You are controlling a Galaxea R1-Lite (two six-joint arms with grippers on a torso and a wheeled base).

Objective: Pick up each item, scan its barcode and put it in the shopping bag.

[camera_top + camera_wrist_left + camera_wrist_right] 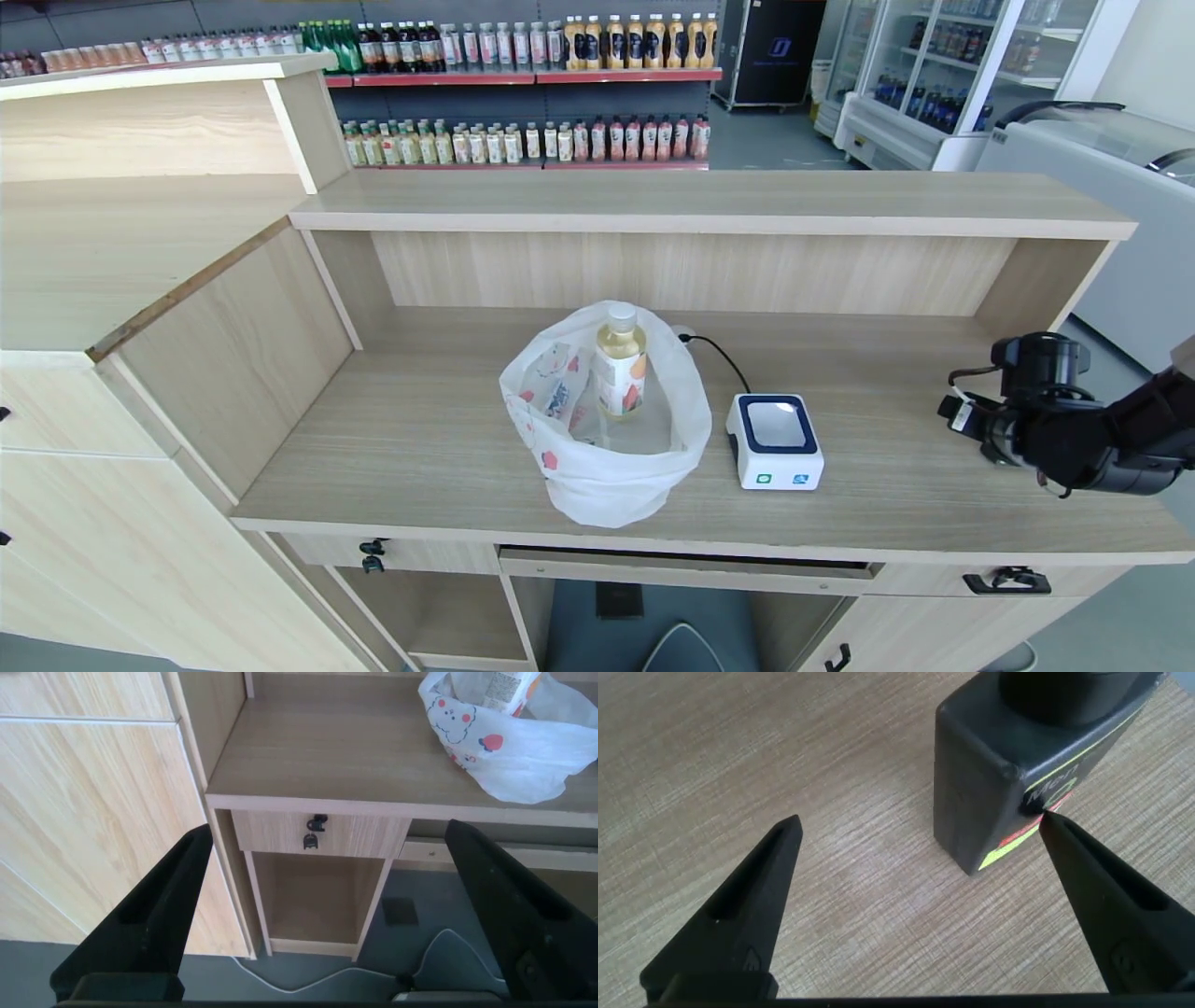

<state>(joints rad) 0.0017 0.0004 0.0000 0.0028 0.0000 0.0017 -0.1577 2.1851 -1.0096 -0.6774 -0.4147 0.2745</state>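
Note:
A white shopping bag [607, 471] with printed figures stands open at the middle of the wooden counter [420, 439]. Inside it, a bottle of yellow tea [621, 364] stands upright beside a flat packet. Right of the bag sits the white barcode scanner [775, 439] with its dark glass facing up. A black boxy bottle [999, 775] with a green and red label stands on the counter at the right end. My right gripper [917, 821] is open just short of it, one finger near its label. My left gripper [327, 829] hangs open, facing the left drawer, holding nothing.
A raised shelf [709, 201] runs along the back of the counter and a wooden side wall [233, 364] closes its left end. The scanner's black cable [724, 359] trails behind the bag. Drawers with black handles [318, 831] sit under the counter edge.

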